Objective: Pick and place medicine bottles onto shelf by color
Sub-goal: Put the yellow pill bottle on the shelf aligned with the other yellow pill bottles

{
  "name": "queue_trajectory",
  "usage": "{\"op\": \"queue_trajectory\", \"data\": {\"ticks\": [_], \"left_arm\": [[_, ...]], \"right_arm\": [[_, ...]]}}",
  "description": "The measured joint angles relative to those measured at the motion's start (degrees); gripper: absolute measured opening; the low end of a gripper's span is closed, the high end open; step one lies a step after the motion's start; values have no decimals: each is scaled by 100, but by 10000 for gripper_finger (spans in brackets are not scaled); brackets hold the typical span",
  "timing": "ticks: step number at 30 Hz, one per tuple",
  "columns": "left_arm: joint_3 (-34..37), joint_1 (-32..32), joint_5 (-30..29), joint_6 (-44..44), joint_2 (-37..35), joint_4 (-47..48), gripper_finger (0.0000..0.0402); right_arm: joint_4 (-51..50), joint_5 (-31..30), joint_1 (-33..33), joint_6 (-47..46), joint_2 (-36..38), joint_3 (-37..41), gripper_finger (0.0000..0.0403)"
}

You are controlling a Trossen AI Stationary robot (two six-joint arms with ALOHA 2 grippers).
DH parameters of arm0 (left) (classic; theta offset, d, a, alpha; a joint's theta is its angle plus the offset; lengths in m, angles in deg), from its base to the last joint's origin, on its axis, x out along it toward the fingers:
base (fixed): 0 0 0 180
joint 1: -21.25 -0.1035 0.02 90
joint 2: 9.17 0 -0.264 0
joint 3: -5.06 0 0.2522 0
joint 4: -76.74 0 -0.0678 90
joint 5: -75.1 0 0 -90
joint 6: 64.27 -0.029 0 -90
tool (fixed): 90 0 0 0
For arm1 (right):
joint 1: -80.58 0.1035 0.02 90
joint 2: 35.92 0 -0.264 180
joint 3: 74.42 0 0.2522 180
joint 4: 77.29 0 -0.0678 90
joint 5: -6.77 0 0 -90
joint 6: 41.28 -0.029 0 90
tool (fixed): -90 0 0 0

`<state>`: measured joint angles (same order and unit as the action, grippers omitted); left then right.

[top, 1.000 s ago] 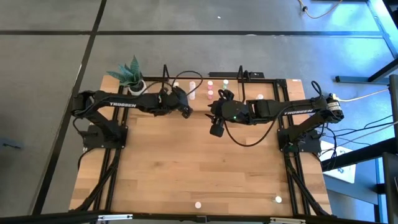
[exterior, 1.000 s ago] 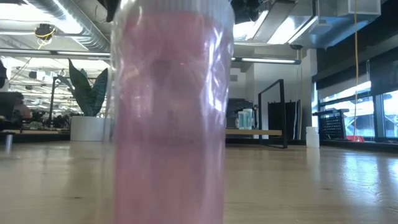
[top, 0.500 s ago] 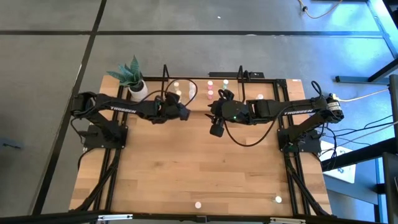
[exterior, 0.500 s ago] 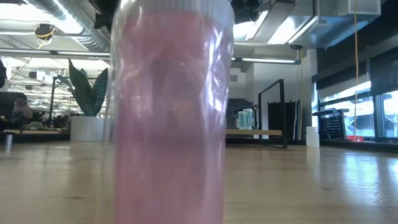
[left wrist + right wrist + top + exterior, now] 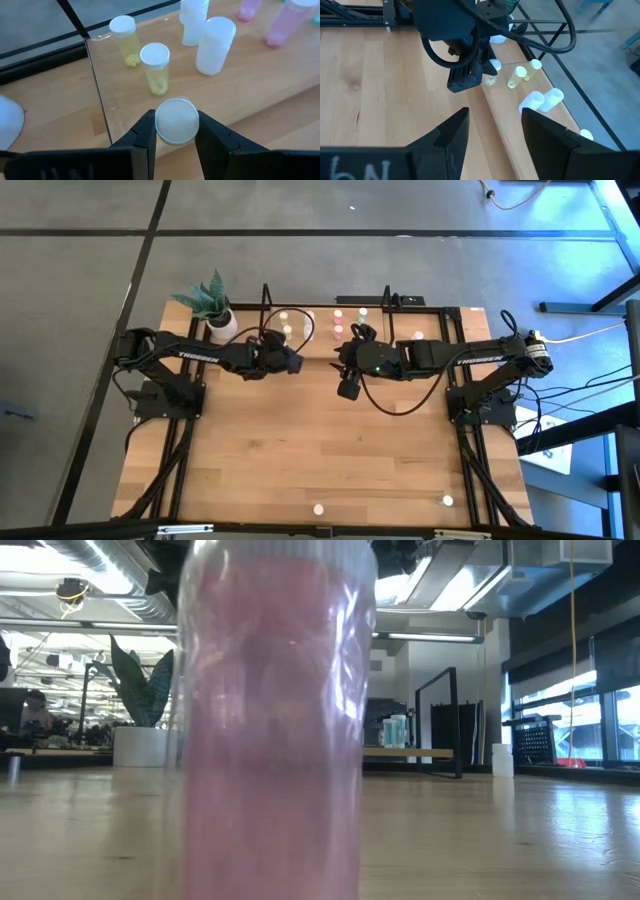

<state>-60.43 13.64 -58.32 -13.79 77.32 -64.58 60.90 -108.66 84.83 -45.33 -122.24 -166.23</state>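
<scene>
The left gripper (image 5: 175,131) holds a small pale-yellow cylindrical medicine bottle with a white ribbed cap (image 5: 176,120), its dark fingers (image 5: 146,131) pinching the cap from both sides. Seen from above, that gripper (image 5: 287,360) hangs at the near edge of the small light-wood shelf with thin black metal end frames (image 5: 322,328), which sits at about twelve o'clock on the wooden desk (image 5: 320,450).

Two more yellow bottles with white caps (image 5: 155,67) already stand upright on the shelf board, just past the black frame rod (image 5: 98,90), and two white bottles (image 5: 215,46) stand next to them, with pink bottles (image 5: 285,25) farther along. So the held bottle probably belongs beside the yellow pair.

To do this well, the left arm should carry the bottle fully over the board before lowering, keeping it upright and away from the frame rod and the nearest standing yellow bottle. It should set the base flat, then open only enough to free the cap. Retreating straight back would avoid tipping the neighbours.

The right gripper (image 5: 492,131) waits with its fingers apart and empty, at about three o'clock of the left one, near the shelf's middle. A pink bottle (image 5: 318,508) and a white one (image 5: 447,501) are still at the desk's six o'clock edge.
</scene>
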Motion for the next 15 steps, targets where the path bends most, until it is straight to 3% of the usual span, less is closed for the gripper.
{"op": "queue_trajectory", "data": {"ticks": [15], "left_arm": [[4,-112,179,-73,96,-13,92]], "right_arm": [[3,0,0,0,1,0,184]]}}
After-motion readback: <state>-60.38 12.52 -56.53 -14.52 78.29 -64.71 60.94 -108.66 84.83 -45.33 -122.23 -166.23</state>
